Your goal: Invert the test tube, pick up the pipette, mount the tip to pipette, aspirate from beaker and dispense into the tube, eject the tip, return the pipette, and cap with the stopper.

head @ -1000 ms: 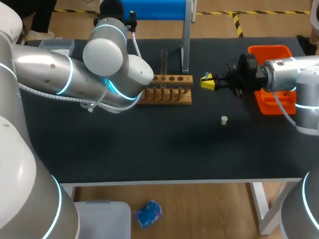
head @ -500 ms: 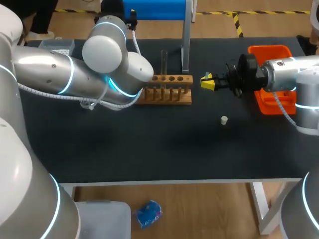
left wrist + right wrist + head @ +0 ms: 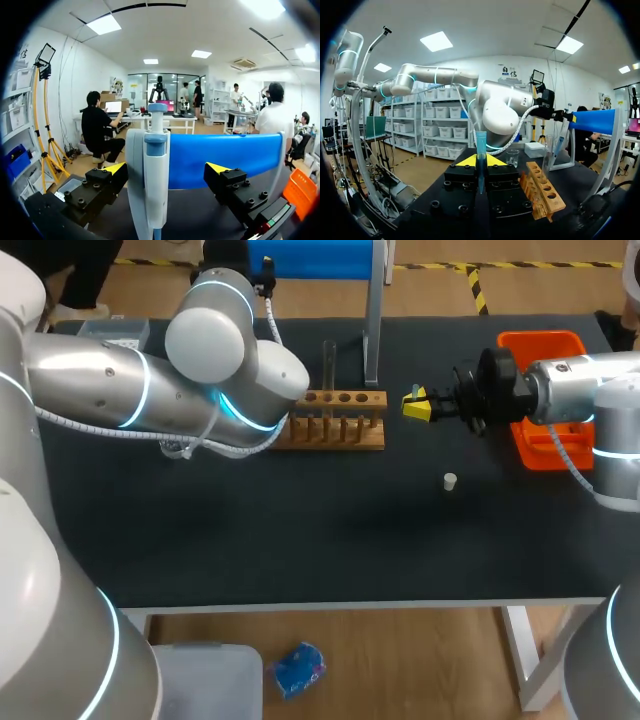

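The left arm (image 3: 150, 390) has been shifted slightly toward the far edge of the tabletop (image 3: 300, 540), its round elbow joint (image 3: 207, 337) being carried a little farther from the rack (image 3: 335, 432).

Open black tabletop (image 3: 300, 530) before the wooden tube rack (image 3: 335, 425): passable, save one small white stopper (image 3: 450, 481). Rack's left end: walled by my left arm (image 3: 150, 400). Behind rack: grey metal stand post (image 3: 373, 330). Far right: orange plastic tray (image 3: 545, 345).
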